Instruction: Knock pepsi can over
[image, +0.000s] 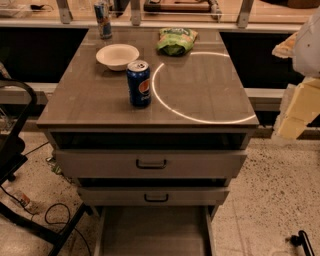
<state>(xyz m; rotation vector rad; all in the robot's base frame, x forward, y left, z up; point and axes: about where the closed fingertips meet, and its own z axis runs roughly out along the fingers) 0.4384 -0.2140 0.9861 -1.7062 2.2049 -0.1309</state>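
The pepsi can (139, 83), dark blue with a round red-white-blue logo and a silver top, stands upright on the grey table top (100, 100), left of centre and near the front. My gripper (294, 116) shows as pale cream and white parts at the right edge of the view. It is beyond the table's right side, well away from the can and not touching anything.
A white bowl (117, 56) sits just behind the can. A green chip bag (176, 41) lies at the back centre. A slimmer, taller blue-and-silver can (103, 20) stands at the back left. Drawers (150, 163) hang open below the top. A black chair frame (20, 150) stands at the left.
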